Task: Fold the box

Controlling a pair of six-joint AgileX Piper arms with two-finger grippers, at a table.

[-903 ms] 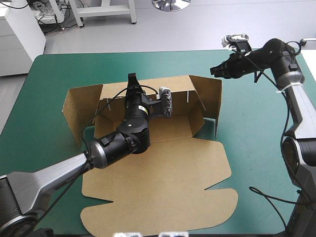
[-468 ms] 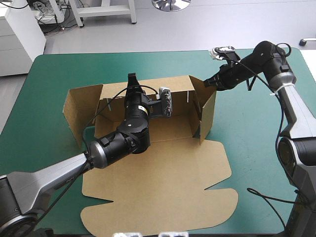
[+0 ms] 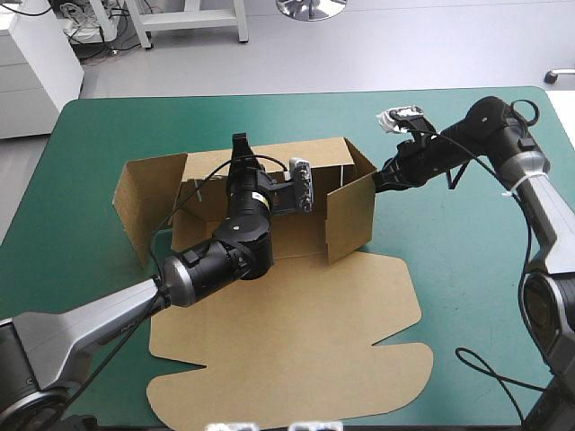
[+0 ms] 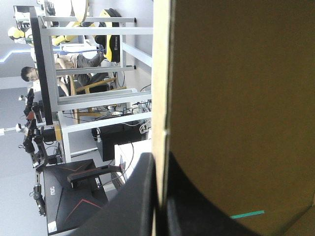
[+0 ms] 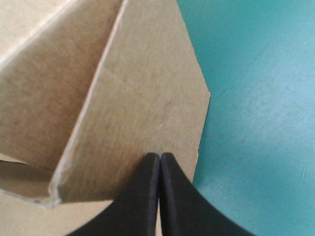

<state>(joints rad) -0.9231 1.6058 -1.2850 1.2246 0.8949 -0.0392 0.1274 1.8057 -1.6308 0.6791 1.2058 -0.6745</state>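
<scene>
Brown box (image 3: 296, 314) is lying near the middle of the teal-green cover (image 3: 467, 269), lid panel flat toward the near edge, rear wall (image 3: 328, 154) standing. The left gripper (image 3: 240, 144) is pinching that wall's top edge, fingers clamped with the board between them. The right gripper (image 3: 384, 178), fingers pressed together into one point and grasping nothing, is resting its tip against the outer face of the right side flap (image 3: 350, 211). That flap is standing directly ahead of the right fingers, angling inward across the tray's end, so the right arm, the nearer one, looks placed to push it further leftward. The left side flap (image 3: 139, 206) is splaying outward, untouched.
</scene>
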